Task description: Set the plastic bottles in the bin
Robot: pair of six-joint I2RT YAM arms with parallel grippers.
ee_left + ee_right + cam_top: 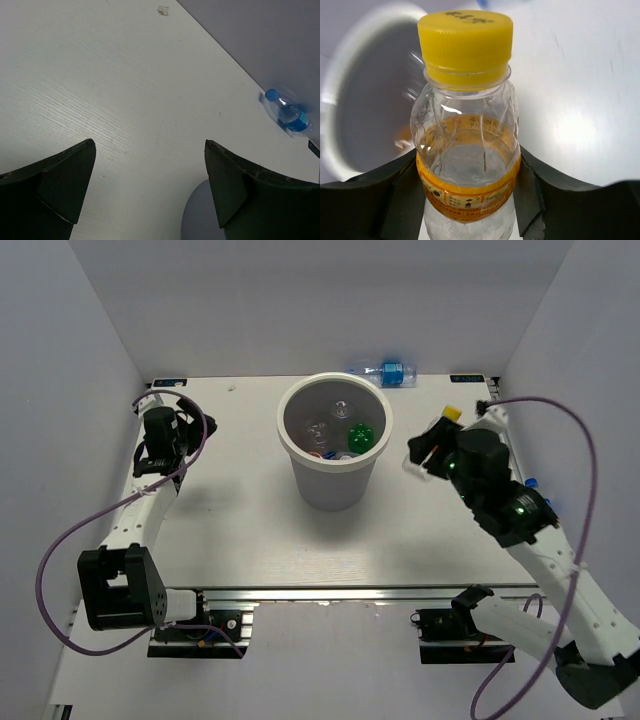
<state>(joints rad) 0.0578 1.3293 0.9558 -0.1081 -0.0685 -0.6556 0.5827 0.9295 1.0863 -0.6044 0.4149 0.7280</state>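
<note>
The white bin [333, 485] stands mid-table and holds several bottles, among them a green one [360, 435]. My right gripper [432, 448] is shut on a clear bottle with a yellow cap and orange label [466, 125], held above the table just right of the bin; its cap shows in the top view [453, 413]. The bin's rim [335, 100] lies behind the bottle in the right wrist view. A clear bottle with a blue cap and label [392, 371] lies at the back wall, also in the left wrist view [288, 112]. My left gripper [150, 190] is open and empty at the far left.
White walls close the table at the back and both sides. A small white scrap [163, 10] lies on the table near the back. The bin's grey edge [197, 215] shows by my left gripper's right finger. A small blue thing [530, 481] lies by the right wall.
</note>
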